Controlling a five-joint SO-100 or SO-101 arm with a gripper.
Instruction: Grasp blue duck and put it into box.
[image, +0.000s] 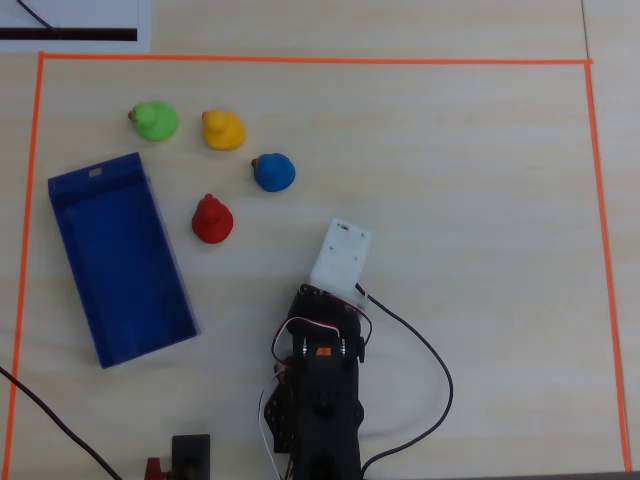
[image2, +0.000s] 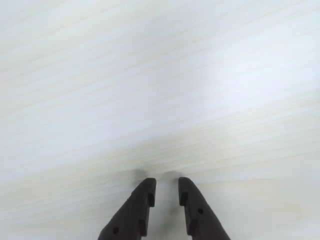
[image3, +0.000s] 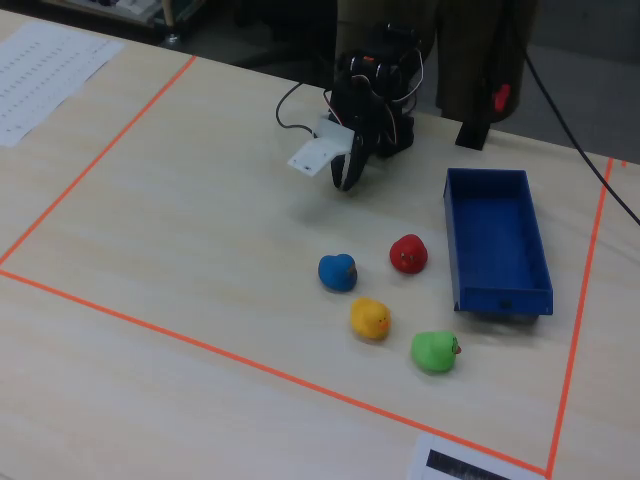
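Observation:
The blue duck (image: 273, 171) stands on the pale wooden table, also seen in the fixed view (image3: 338, 272). The box (image: 120, 260) is a long dark-blue tray, empty, at the left of the overhead view and at the right of the fixed view (image3: 495, 240). My gripper (image2: 166, 186) hangs just over bare table with a narrow gap between its dark fingers and nothing in it. In the fixed view my gripper (image3: 347, 180) is behind the blue duck, well apart from it. In the overhead view the white wrist mount (image: 341, 256) hides the fingers.
A red duck (image: 212, 219) stands between the blue duck and the box. A yellow duck (image: 222, 130) and a green duck (image: 154, 120) stand beyond them. Orange tape (image: 300, 60) frames the work area. The arm's cable (image: 430, 360) loops to the right of its base.

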